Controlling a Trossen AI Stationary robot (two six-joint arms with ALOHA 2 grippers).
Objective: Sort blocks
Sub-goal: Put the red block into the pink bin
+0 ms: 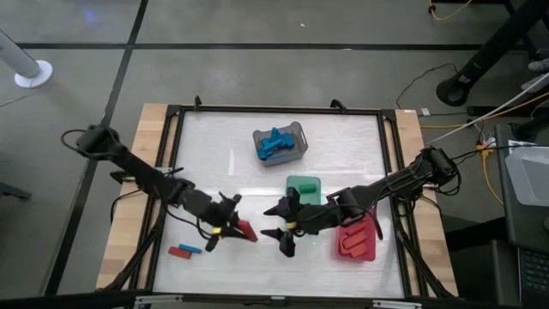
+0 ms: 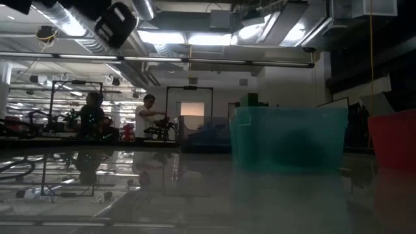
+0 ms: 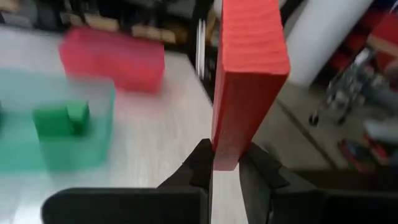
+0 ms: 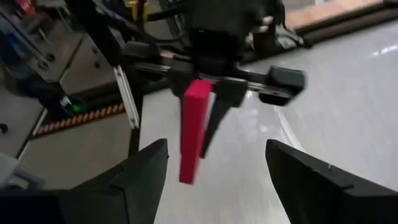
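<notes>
1. The red block (image 3: 249,81) is a long flat bar with plain sides, held above the tabletop (image 1: 214,154).
2. The left gripper (image 1: 230,225) has its jaws clamped on one end of it.
3. The right gripper (image 1: 283,230) faces it, jaws apart.

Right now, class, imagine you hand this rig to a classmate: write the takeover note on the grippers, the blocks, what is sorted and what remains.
Left gripper: shut on a red block, held off the table near the front centre.
Right gripper: open, empty, facing the left one across a short gap.
Grey basket at the back holds blue blocks.
Green tray holds green blocks; red tray at front right holds red blocks.
Left: the held red block, plus a blue block and a red block lying loose at front left.
</notes>
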